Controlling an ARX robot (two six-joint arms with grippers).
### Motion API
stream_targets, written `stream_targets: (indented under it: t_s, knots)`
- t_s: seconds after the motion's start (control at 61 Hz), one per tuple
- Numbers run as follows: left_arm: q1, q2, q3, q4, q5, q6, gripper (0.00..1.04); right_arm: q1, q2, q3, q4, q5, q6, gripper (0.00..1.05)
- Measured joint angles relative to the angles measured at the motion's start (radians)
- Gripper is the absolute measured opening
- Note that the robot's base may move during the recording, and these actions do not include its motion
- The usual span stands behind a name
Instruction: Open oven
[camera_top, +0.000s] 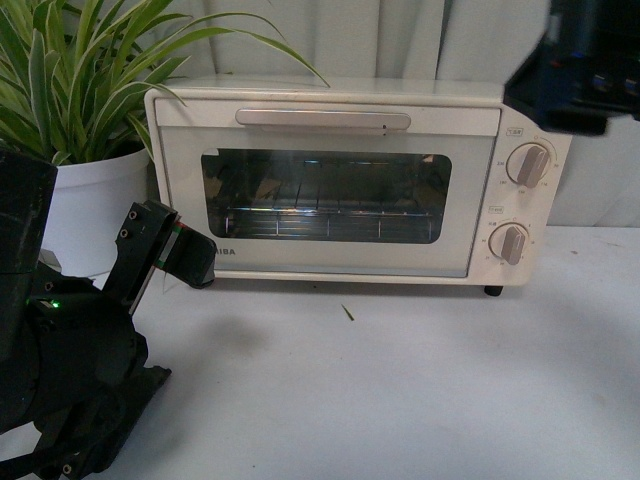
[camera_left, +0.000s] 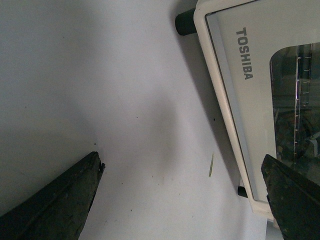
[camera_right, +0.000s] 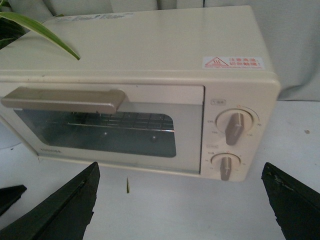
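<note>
**Oven** (camera_top: 330, 180): stands on the surface (camera_top: 400, 400). Door (camera_top: 320, 255) is shut, flush with the frame. The rack (camera_top: 320, 222) shows through the glass.

**Left pincer** (camera_left: 180, 200): released, fingers (camera_left: 55, 200) wide apart, nothing between them.
- It sits low, by the oven's lower front corner on the plant (camera_top: 80, 70) side.
- The door face is just beside 1 finger; I cannot confirm contact.
- The handle (camera_top: 322, 118) is above it and further along the door.

**Right pincer** (camera_right: 177, 210): released, wide, empty.
- It hangs high, near the oven's knob end, with the oven ahead of and below it, well apart.
- The handle lies ahead of it, off toward the left pincer's side.

**Handling (judgement):**
- The oven is a stiff metal box, likely moderately heavy.
- It stands on small feet (camera_top: 492, 290) on a smooth surface, so a straight pull may drag the whole oven forward.
- The glass pane is the fragile part; keep fingers off it.
- The handle is a long rigid silver bar, smooth and possibly slippery.
- Best hold is mid-bar, 1 finger over and 1 under, then pull out and down, since the door appears hinged at its lower edge.
- Bracing the top with the other arm would help.

**Writing:**
- "TOSHIBA" (camera_left: 244, 53) is in grey on the door's lower corner, clear in the left wrist view. The front view shows only its last letters past the pincer.
- A label (camera_right: 232, 62) on the top panel has a red warning triangle and red text, too small to read.
- The 2 knobs (camera_top: 528, 165) carry small tags and dial marks, unreadable.
</note>
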Motion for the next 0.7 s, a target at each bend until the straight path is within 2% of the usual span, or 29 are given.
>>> stream_targets:
  t_s: [0.344, 0.705]
  knots:
    - [0.0, 0.0, 0.0, 0.003, 0.0, -0.009, 0.98, 0.047, 0.221, 0.276, -0.138, 0.093, 0.086, 0.95]
    - [0.003, 0.0, 0.0, 0.004, 0.009, -0.009, 0.98, 0.083, 0.322, 0.374, -0.194, 0.157, 0.116, 0.95]
